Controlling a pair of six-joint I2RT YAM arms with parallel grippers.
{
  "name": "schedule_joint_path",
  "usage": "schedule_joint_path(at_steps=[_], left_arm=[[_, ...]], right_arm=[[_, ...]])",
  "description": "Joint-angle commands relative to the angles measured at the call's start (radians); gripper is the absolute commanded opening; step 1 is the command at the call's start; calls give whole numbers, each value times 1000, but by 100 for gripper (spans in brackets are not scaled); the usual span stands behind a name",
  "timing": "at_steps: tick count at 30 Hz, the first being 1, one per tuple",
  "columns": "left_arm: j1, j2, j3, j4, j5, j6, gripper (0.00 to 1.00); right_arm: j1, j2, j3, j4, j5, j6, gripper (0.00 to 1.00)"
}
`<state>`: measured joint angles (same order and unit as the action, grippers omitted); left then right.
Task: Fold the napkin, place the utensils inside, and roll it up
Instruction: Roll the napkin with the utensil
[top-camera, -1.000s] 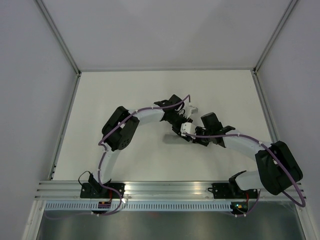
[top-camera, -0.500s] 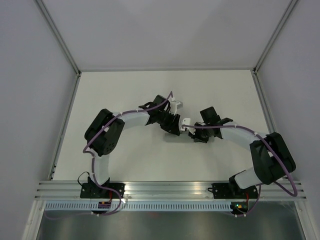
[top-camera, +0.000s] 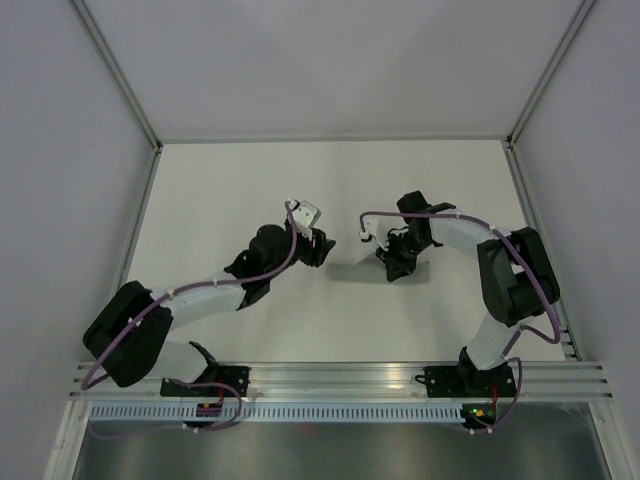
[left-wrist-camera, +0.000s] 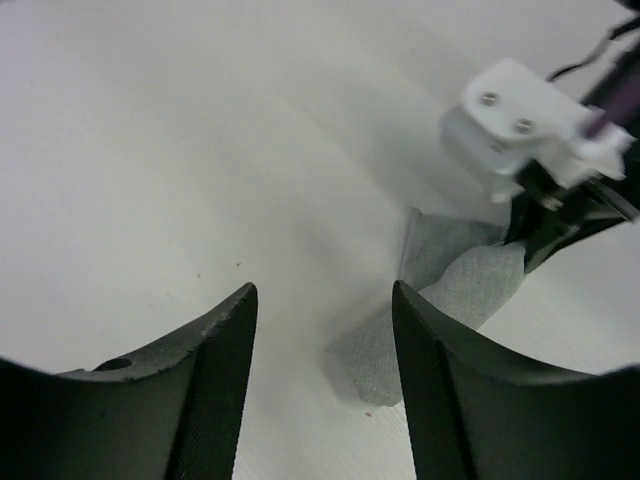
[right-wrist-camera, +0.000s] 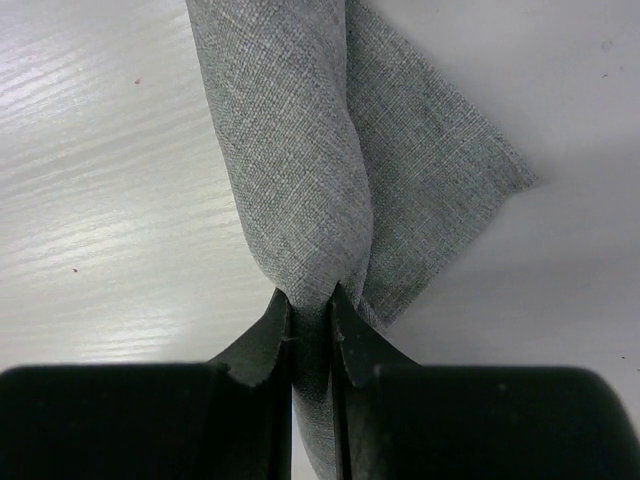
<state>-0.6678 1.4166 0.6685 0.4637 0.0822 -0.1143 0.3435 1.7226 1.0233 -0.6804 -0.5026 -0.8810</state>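
White table; my right tool clamps the rolled napkin, left tool parted, empty; I'd release slowly, straight up.

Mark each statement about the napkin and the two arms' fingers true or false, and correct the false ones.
1. The right fingers are shut on the napkin. True.
2. The left fingers grip the napkin. False: they are open and hold nothing.
3. The napkin lies spread flat as a full square. False: it is gathered into a narrow roll with one corner sticking out.
4. The napkin is plain grey. True.
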Motion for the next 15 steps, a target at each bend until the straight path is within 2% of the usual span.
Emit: schedule_joint_path(at_steps=[1,4,8,15], left_arm=[[-97,-67,-119,388,-217,203,63],[-182,-59,-112,354,-237,316,70],[-355,45,-55,309,-301,566,71],[-490,322,77,217,-295,844,71]], right_arm=[[-29,132,32,-89,29,-36,1],[-49,195,90,-132,16,-38,0],[-67,261,155,-169,3,-30,0],[-83,347,235,-226,-13,-21,0]])
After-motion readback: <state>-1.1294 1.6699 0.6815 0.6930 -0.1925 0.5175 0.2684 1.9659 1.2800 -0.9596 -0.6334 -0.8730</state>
